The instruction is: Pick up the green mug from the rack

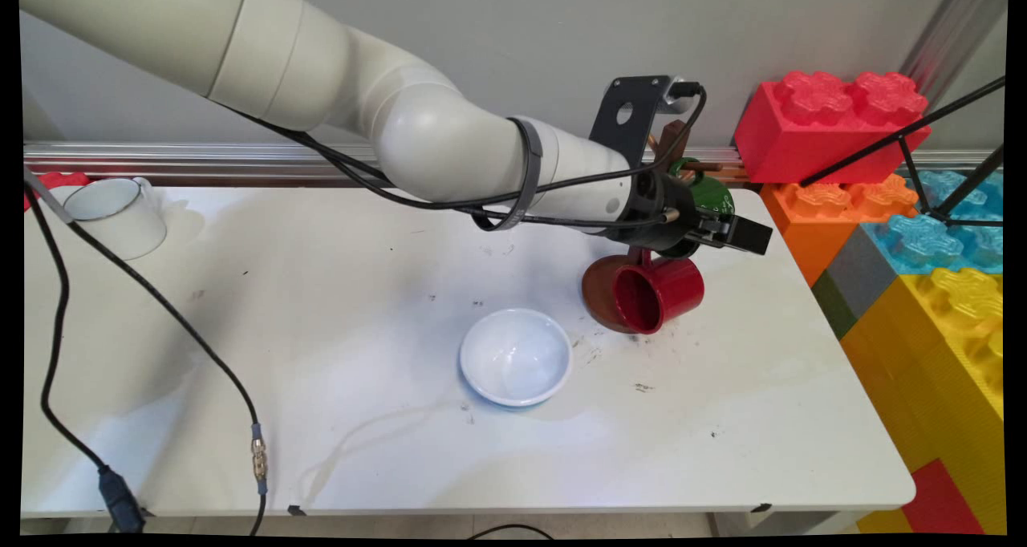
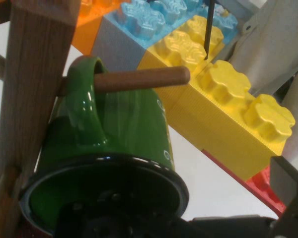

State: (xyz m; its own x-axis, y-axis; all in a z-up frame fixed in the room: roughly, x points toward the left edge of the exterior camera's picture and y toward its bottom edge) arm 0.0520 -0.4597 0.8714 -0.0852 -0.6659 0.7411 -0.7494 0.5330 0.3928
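Arm reaches across from upper left, its gripper [image 1: 734, 230] out by the counter's [image 1: 321, 330] far right corner, right up against a wooden mug tree [image 2: 30, 99].

Green mug [image 2: 114, 144] hangs by its handle on a peg [image 2: 139, 79] of the tree. Hand view: the mug's dark-rimmed mouth faces the camera, tilted, very close to the gripper's linkage. Main view: the green mug [image 1: 710, 194] sits just behind the gripper body, partly hidden by it.

Fingers: fully open. In the main view they point right, seen as one dark shape; in the hand view only a grey piece at the lower right edge shows. Whether they touch the green mug is not clear.

Red mug [image 1: 658, 294] hangs below the gripper, mouth turned to the left, in front of the tree's round brown base [image 1: 598, 294].

White bowl [image 1: 516, 357] stands upright mid-counter, apart from the tree, to its near left. White mug [image 1: 116, 214] at the far left corner, well away.

Big toy bricks [image 1: 923, 234] stacked off the counter's right end: red, orange, blue, yellow. Black cable [image 1: 160, 306] trails over the counter's left side.
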